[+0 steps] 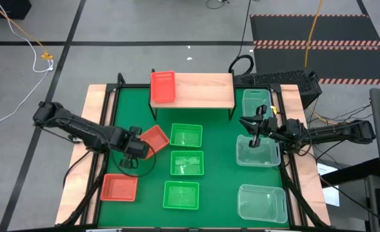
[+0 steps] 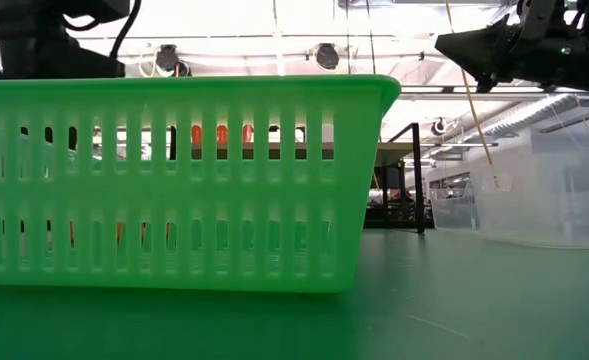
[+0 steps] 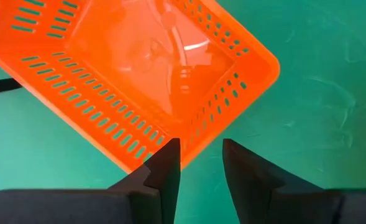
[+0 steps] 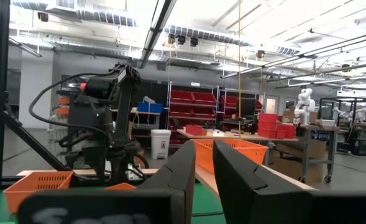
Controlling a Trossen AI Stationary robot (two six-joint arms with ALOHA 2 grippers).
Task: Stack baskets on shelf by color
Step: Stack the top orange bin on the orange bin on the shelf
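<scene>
Green mat (image 1: 219, 161) all over the table, wood border round it, cables trailing on the grey floor beyond; so that's my playground, and the shelf (image 1: 202, 90) sits at the far edge with one red basket (image 1: 163, 86) already parked on its left end.

So what matters right now: my left gripper (image 3: 198, 163) is hanging just over the near rim of a second red basket (image 3: 133, 74), fingers (image 3: 165, 171) parted with a gap between them and nothing in it; one finger sits right at the rim's lower wall, the other over bare mat outside it; I can't tell if I'm touching plastic yet. That basket lies skewed, its long axis running diagonal to the table, a corner pointing toward my fingers; I reckon I need to straddle that wall before closing, and probably square it up on the way to the shelf.

A third red one (image 1: 119, 187) sits near the front left corner, well apart; three green baskets (image 1: 186, 162) run in a column just to the right, the top one close beside my target, so not much swing room that side; left side is open.

My right gripper (image 1: 255, 132) hovers over the clear baskets (image 1: 259, 153) on the far side; whether its fingers are shut or gripping I cannot tell; left arm is clearly the nearer one.
</scene>
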